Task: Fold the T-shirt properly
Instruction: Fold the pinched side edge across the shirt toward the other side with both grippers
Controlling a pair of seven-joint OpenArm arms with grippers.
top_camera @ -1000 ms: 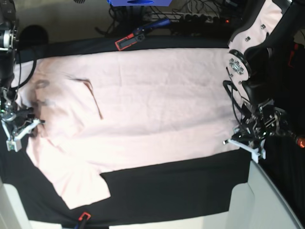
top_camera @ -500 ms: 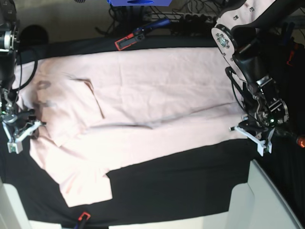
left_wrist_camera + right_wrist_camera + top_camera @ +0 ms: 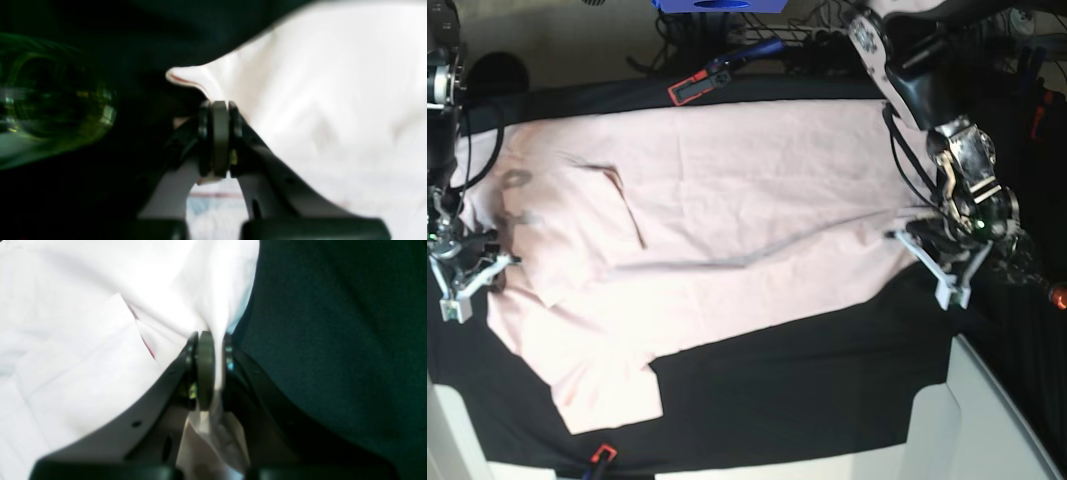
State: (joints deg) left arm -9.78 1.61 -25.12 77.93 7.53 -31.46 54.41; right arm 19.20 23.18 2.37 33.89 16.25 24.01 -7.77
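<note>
Pale pink cotton T-shirt (image 3: 717,210) spread on black table cloth (image 3: 807,385) — left gripper (image 3: 927,252) and right gripper (image 3: 472,268) each clamped on shirt edge at opposite table ends.

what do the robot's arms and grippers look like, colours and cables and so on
Both grippers have pale grey, angled fingers tipped with narrow black pads: the left gripper and the right gripper look alike. In the base view, the left arm is black with a silver bolted joint disc and loose black cables; its upper shell looks pale.
</note>
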